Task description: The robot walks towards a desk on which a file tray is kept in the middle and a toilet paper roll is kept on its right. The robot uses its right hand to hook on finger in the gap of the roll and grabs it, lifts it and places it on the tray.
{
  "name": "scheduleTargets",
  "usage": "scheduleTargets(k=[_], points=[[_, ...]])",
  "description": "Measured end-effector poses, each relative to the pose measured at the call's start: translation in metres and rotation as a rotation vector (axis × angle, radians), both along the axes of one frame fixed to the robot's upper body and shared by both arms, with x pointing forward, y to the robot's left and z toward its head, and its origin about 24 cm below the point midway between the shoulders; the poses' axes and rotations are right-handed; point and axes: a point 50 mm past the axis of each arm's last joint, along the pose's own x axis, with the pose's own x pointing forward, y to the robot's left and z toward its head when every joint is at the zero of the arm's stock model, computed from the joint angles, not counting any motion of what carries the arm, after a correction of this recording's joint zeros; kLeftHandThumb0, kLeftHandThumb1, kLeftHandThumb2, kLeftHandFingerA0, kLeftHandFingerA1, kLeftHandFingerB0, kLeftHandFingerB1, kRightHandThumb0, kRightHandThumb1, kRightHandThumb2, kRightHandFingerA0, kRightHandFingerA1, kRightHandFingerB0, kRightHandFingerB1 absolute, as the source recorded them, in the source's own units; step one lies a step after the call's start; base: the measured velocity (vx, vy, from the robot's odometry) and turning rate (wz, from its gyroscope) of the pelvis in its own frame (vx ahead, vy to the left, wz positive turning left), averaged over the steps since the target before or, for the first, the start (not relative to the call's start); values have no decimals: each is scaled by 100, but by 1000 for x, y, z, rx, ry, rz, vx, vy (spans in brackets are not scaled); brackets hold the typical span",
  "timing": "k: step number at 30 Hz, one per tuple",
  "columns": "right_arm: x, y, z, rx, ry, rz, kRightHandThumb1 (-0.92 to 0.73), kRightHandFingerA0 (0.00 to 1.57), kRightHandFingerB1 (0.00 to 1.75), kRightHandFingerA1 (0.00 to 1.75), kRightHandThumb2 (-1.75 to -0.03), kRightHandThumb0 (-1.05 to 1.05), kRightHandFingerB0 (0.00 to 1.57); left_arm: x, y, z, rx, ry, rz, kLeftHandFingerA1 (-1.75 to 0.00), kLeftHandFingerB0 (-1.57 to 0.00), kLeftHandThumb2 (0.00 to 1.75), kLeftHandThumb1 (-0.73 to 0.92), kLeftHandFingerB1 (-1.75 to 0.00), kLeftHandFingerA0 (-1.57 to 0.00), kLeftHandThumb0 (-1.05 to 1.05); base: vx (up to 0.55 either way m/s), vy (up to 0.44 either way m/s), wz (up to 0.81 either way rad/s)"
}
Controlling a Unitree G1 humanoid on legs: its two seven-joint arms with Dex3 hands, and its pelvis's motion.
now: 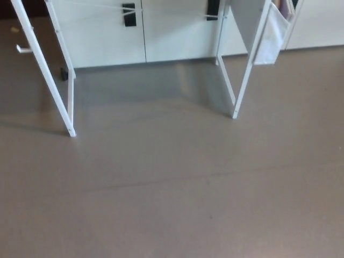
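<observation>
Approach phase, by the look of it. Only the white legs of the table [54,75] show, left pair and right pair, above bare brown floor [177,199]; white cabinet doors [140,32] stand behind. Tabletop, tray and toilet paper roll lie above the frame (location cannot be checked). Neither hand visible, so the fingers' state cannot be told. Risk: walking in off-centre, clipping a leg, jolting the roll out of reach.

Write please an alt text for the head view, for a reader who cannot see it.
A bare grey-brown floor fills most of the view, with the white legs of a desk standing at the top before white cabinets. No robot hand, tray or paper roll shows.
</observation>
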Motion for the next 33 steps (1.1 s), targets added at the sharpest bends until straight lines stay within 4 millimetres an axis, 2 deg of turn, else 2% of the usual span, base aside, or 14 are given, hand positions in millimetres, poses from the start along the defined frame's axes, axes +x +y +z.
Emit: scheduleTargets(k=[4,7,16,19,20,21,23,28,29,30,31,33], points=[[-3,0,-1,1,5,-6,11,7,90,92,-98,-90,0,-1,1,-1,-1,4,9,-72,-15,100,67,-57,-31,-79,431,-107,28],[1,1,0,3,-11,-2,11,7,90,92,-98,-90,0,5,-1,1,-2,-9,0,-73,-16,100,67,-58,-32,-80,417,-343,40],[1,0,0,0,-11,-5,11,7,90,92,-98,-90,0,6,0,1,-4,-6,6,-70,-14,99,68,-56,-31,-77,368,-281,-10],[-2,1,-1,1,-5,-10,11,7,90,92,-98,-90,0,7,-1,1,-1,-5,0,-70,-14,99,67,-56,-29,-77,346,181,-8],[-3,2,-2,4,-5,-13,11,7,90,92,-98,-90,0,9,-2,2,-1,-9,-5,-77,-15,63,85,-53,-29,-75,389,251,33],[-2,2,-3,5,-6,-12,11,7,90,92,-98,-90,0,10,-3,1,-4,-11,-8,-70,-15,97,68,-56,-30,-76,385,217,-51],[-1,4,-4,11,-10,-11,11,7,90,92,-98,-90,0,14,0,8,10,-28,-11,-70,-15,96,69,-56,-29,-76,369,192,-4],[-4,4,-5,12,-4,-14,11,7,90,92,-98,-90,0,14,0,8,12,-25,-12,-70,-15,97,67,-56,-30,-76,233,80,3],[-5,4,-5,12,-2,-15,11,7,90,92,-98,-90,0,13,1,7,11,-23,-12,-75,-17,63,85,-52,-31,-75,121,-31,4],[-6,4,-6,13,1,-16,11,7,90,92,-98,-90,0,12,1,7,11,-19,-11,-75,-17,63,85,-52,-31,-75,154,-74,7],[-7,4,-6,14,4,-18,11,7,90,92,-98,-90,0,11,1,6,12,-16,-10,-70,-16,95,68,-56,-30,-75,168,-98,3],[-9,5,-7,14,9,-20,11,7,90,92,-98,-90,0,9,1,5,12,-9,-11,-69,-16,97,67,-55,-31,-75,112,-105,7]])
